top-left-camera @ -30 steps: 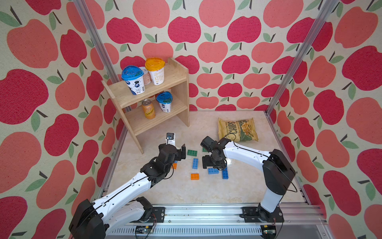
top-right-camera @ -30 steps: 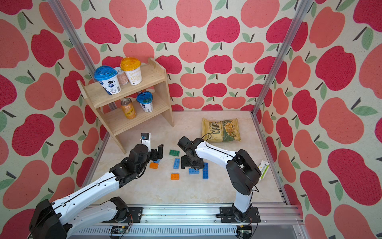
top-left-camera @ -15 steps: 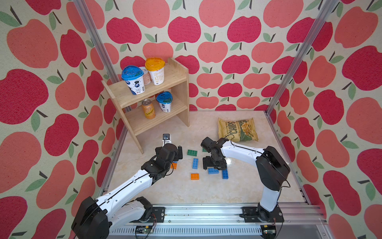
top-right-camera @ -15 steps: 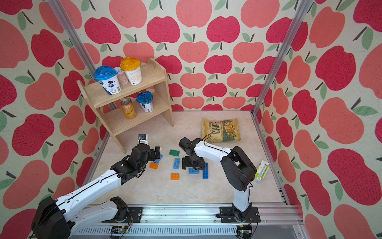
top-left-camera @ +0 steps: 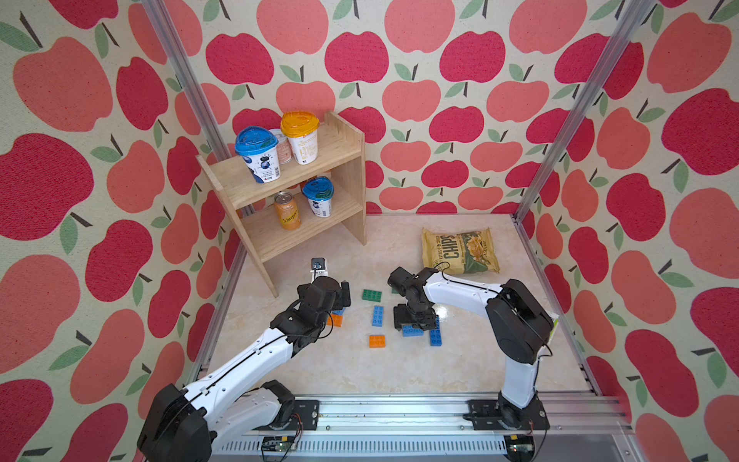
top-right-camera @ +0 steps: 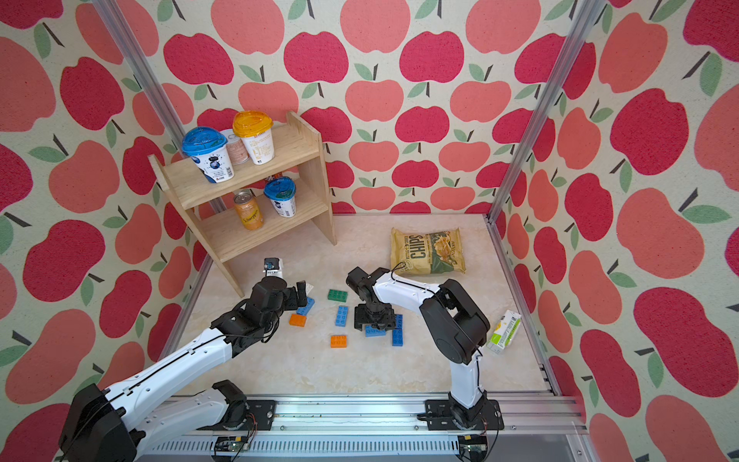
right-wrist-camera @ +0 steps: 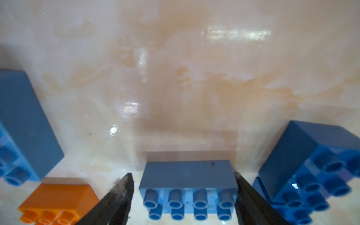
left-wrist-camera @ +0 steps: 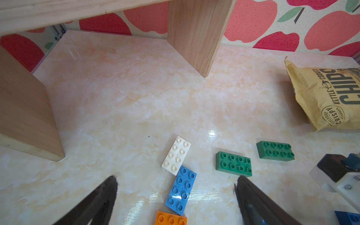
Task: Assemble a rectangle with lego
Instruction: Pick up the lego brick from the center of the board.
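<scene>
Nearest the arms' bases, a small orange brick (top-left-camera: 377, 341) lies on the worktop (top-left-camera: 360, 372), just short of the right hand (right-wrist-camera: 183, 174). That hand points down with its fingers apart, straddling a blue brick (right-wrist-camera: 188, 179) by its ends. A gap shows at one finger, so nothing is clamped. A second blue brick (top-left-camera: 436, 335) sits just beside it.

Between the hands lie a third blue brick (top-left-camera: 378, 315) and, farther, a green brick (top-left-camera: 372, 295). The left hand (left-wrist-camera: 175, 178) hangs wide open and empty. Just ahead of its fingertips a tilted blue brick (left-wrist-camera: 181, 191) touches a white brick (left-wrist-camera: 176, 156) and an orange brick (left-wrist-camera: 171, 218).

Beyond the right hand lies a chips bag (top-left-camera: 460, 250). Beyond the left hand stands a shelf (top-left-camera: 272, 240). Its lower board holds a can (top-left-camera: 287, 211) and a small lidded cup (top-left-camera: 318, 196). Its top board holds a blue-lidded cup (top-left-camera: 258, 156), an orange-lidded cup (top-left-camera: 300, 140) and a jar (top-left-camera: 283, 148), contents unseen.
</scene>
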You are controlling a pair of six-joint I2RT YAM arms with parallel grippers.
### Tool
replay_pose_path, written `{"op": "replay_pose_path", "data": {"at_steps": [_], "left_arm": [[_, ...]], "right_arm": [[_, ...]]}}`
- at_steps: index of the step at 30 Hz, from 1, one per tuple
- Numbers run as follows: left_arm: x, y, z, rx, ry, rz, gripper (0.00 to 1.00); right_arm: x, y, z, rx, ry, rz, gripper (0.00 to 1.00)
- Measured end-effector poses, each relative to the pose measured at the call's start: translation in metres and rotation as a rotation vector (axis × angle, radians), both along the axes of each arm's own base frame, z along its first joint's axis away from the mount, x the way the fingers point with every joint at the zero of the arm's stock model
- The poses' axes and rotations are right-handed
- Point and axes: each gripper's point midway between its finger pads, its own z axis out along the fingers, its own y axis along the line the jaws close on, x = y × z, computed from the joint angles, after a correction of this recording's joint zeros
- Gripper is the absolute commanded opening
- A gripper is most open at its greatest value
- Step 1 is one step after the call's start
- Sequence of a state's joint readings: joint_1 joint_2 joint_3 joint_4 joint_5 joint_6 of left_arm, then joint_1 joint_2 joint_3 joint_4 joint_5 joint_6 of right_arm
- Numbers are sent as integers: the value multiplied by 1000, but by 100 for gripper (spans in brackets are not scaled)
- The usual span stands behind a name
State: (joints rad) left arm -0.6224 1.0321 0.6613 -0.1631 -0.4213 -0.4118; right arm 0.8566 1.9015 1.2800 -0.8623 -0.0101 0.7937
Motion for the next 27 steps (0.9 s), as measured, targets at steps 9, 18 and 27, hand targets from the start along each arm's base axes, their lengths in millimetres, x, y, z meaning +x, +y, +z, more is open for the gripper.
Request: {"op": "replay_pose_path", "data": {"at_steps": [9, 18, 27], "left_arm": [[0, 1, -1, -7, 6, 6, 97], [-2, 2, -1, -11, 9, 11, 97], [-3, -6, 1, -34, 11, -31, 97]], "right_arm": [[-3, 1, 0, -4, 3, 9, 73], [-5, 1, 2, -6, 0, 10, 50], [9, -19, 72, 86, -182, -47, 47]]}}
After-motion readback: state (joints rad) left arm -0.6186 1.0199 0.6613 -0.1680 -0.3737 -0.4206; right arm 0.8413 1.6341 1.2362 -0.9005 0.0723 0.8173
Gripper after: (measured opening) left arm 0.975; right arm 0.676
